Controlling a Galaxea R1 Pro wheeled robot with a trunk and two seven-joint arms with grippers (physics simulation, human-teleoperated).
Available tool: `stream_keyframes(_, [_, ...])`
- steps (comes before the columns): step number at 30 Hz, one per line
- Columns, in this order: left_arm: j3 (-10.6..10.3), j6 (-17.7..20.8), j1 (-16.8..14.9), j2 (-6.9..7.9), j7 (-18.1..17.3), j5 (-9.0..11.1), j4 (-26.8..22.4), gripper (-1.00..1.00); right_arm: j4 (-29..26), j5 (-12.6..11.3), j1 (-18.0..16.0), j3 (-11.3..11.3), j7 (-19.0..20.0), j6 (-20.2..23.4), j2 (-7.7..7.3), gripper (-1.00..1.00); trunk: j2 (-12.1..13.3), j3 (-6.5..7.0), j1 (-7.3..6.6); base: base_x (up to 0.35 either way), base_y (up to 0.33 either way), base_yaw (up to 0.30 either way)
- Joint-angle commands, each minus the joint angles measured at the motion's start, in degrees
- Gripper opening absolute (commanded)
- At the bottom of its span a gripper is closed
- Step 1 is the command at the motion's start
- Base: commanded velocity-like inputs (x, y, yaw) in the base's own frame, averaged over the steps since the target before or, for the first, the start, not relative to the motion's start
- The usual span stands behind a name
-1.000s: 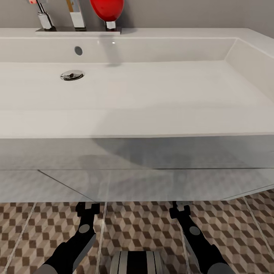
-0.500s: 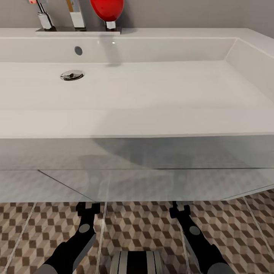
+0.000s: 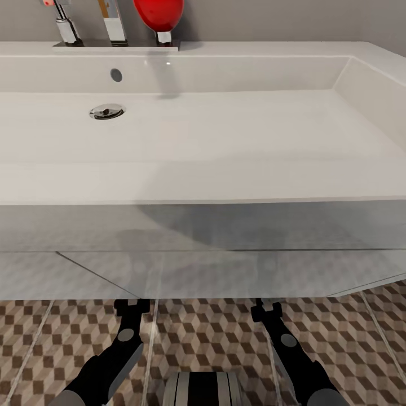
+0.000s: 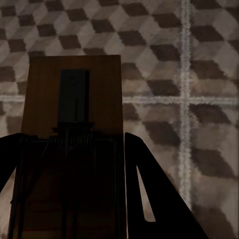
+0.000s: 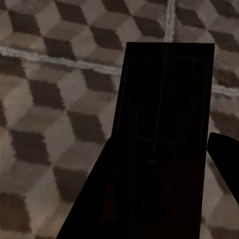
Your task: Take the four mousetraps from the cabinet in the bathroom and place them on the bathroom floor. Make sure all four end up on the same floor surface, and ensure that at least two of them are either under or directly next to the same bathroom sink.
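Observation:
In the left wrist view a tan-wood mousetrap (image 4: 74, 89) with a dark wire spring sits between my two dark fingers (image 4: 149, 189), just above the cube-pattern bathroom floor (image 4: 199, 74). The right wrist view has a second mousetrap (image 5: 169, 89), very dark in shadow, between that gripper's fingers (image 5: 89, 199) over the same tiles (image 5: 59, 99). In the head view my left gripper (image 3: 132, 307) and right gripper (image 3: 266, 310) reach down under the front edge of the white sink (image 3: 225, 186), their tips partly hidden by it. The cabinet is out of view.
The wide white sink basin spreads across the head view, with a drain (image 3: 106, 111), chrome taps (image 3: 115, 22) and a red object (image 3: 159, 14) at its back. Patterned floor (image 3: 214, 338) lies below its front edge. My base (image 3: 203, 389) is at the bottom.
The left arm has shifted very slightly to the right. Everything else stays as it was.

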Motion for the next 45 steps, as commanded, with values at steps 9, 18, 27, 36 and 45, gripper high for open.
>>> stream_keyframes(9, [-0.39, 0.84, -0.06, 0.10, 0.60, 0.51, -0.32, -1.00, 0.02, 0.52, -0.02, -0.33, 0.15, -0.20, 0.07, -1.00, -0.01, -0.03, -0.01, 0.000, 0.000, 0.000])
stream_keyframes(18, [-0.39, 0.75, -0.06, 0.07, 0.44, 0.58, -0.49, -1.00, -0.10, 0.52, -0.02, -0.26, 0.15, -0.20, 0.07, -1.00, -0.01, -0.03, -0.01, 0.000, 0.000, 0.000])
stream_keyframes(27, [-0.41, 0.71, -0.06, -0.08, 0.48, 0.53, -1.79, -1.00, -2.86, 0.51, -0.02, -0.29, 0.31, -0.04, 0.16, -1.00, -0.01, -0.03, -0.01, 0.000, 0.000, 0.000])
stream_keyframes(36, [-0.31, 0.81, -0.06, -0.24, 0.73, 0.73, -1.82, -1.00, -3.05, 0.52, -0.02, -0.20, 0.37, -0.09, 0.16, -1.00, -0.01, -0.03, -0.01, 0.000, 0.000, 0.000])
stream_keyframes(45, [-0.38, 0.53, -0.06, -0.94, 0.93, 0.96, -1.82, -1.00, -3.05, 0.52, -0.02, -0.01, 0.39, -0.11, 0.24, -1.00, -0.01, -0.03, -0.01, 0.000, 0.000, 0.000])
